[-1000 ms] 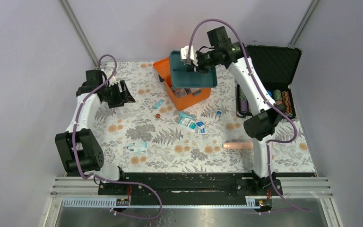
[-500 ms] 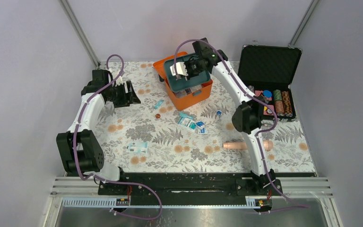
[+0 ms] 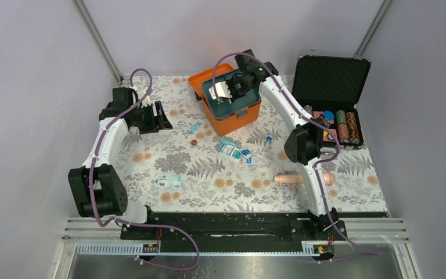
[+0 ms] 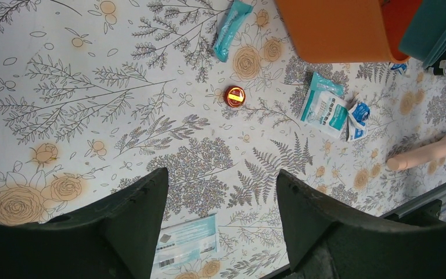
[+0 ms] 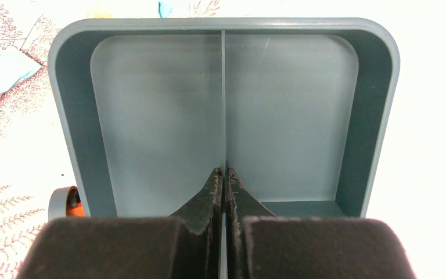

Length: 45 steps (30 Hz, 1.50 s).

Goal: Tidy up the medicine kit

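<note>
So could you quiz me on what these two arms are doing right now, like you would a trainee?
1. True or false: the left arm has its jaws shut on a packet.
2. The right arm has its jaws shut on: A) the divider of the teal tray, B) the orange lid, C) a small red tin.
3. What fills the open black case?
Key: 1 false, they stand open and empty; 2 A; 3 poker chips.

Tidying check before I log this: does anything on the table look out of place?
Yes: white-and-teal packets lie scattered on the cloth outside the orange box, and a small red tin sits loose near them.
</note>
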### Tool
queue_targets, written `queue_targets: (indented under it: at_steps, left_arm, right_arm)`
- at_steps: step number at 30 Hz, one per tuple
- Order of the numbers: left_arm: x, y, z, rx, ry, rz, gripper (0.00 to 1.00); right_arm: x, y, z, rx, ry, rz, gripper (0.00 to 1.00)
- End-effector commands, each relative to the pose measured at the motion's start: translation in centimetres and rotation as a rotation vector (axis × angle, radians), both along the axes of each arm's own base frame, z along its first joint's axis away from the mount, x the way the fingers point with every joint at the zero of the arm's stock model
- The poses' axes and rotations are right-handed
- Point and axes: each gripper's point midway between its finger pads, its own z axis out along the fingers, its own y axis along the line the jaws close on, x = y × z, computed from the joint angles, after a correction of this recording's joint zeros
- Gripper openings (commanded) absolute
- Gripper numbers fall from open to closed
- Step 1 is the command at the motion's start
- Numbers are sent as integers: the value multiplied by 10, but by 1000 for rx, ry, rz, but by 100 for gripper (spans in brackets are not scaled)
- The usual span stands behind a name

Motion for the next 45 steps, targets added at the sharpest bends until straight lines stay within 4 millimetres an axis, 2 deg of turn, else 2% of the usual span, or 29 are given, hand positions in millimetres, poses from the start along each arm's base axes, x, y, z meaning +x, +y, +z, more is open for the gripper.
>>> queue_targets:
  at_steps: [1, 12, 24, 25, 29, 35, 45]
  left_arm:
    - [9, 2, 14, 23, -72, -9, 68]
    - [14, 1, 18, 17, -79, -13, 68]
    - [13, 1, 13, 10, -64, -13, 68]
    - [13, 1, 13, 11, -64, -14, 68]
    - [14, 1, 12, 12, -62, -14, 68]
    - [13, 1, 11, 14, -59, -14, 68]
    - [13, 0, 8, 8, -56, -15, 68]
  right_arm:
    - [-8, 0, 0, -27, 2, 12, 0]
    - [-2, -3, -16, -72, -9, 3, 0]
    - [-18, -3, -29, -86, 53, 44, 0]
    - [-18, -3, -30, -86, 56, 43, 4]
    - [-14, -1, -29, -72, 52, 22, 29]
    - [-3, 5, -15, -27, 18, -11, 39]
    - [-1, 9, 43, 86, -6, -96, 43]
